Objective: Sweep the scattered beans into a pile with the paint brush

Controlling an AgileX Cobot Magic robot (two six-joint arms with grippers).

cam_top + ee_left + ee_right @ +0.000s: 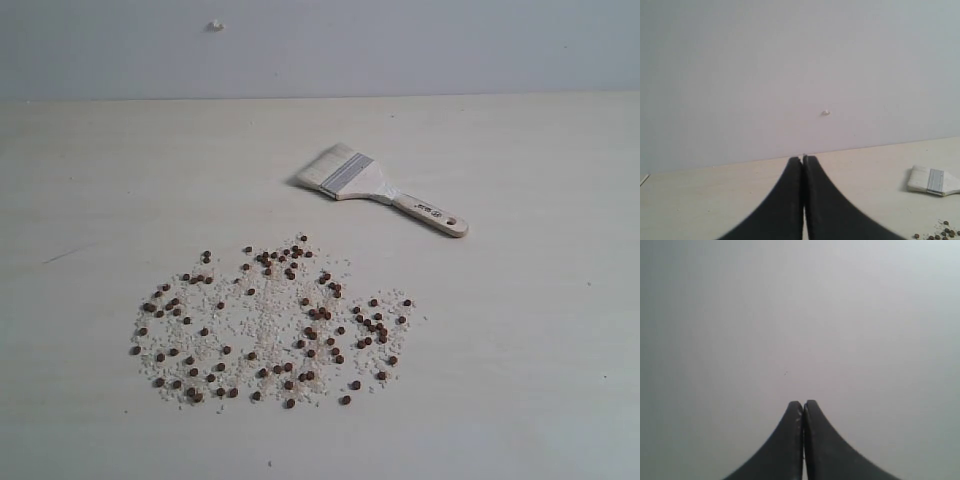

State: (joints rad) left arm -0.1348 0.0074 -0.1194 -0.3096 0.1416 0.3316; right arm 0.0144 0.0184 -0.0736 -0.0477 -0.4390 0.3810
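Observation:
Reddish-brown beans (270,325) lie scattered among whitish grains over a wide patch at the table's front middle; no compact pile shows. The paint brush (375,185) lies flat behind them to the right, bristles to the left, wooden handle toward the right. Neither arm appears in the exterior view. My left gripper (803,159) is shut with nothing in it, held above the table; the brush head (934,181) and a few beans (942,233) show at that view's edge. The right gripper (803,404) is shut, empty, facing only a plain grey wall.
The pale wooden table (520,330) meets a grey wall (400,40) at the back. A small white fleck (215,25) sits on the wall and also shows as the fleck (825,113) in the left wrist view.

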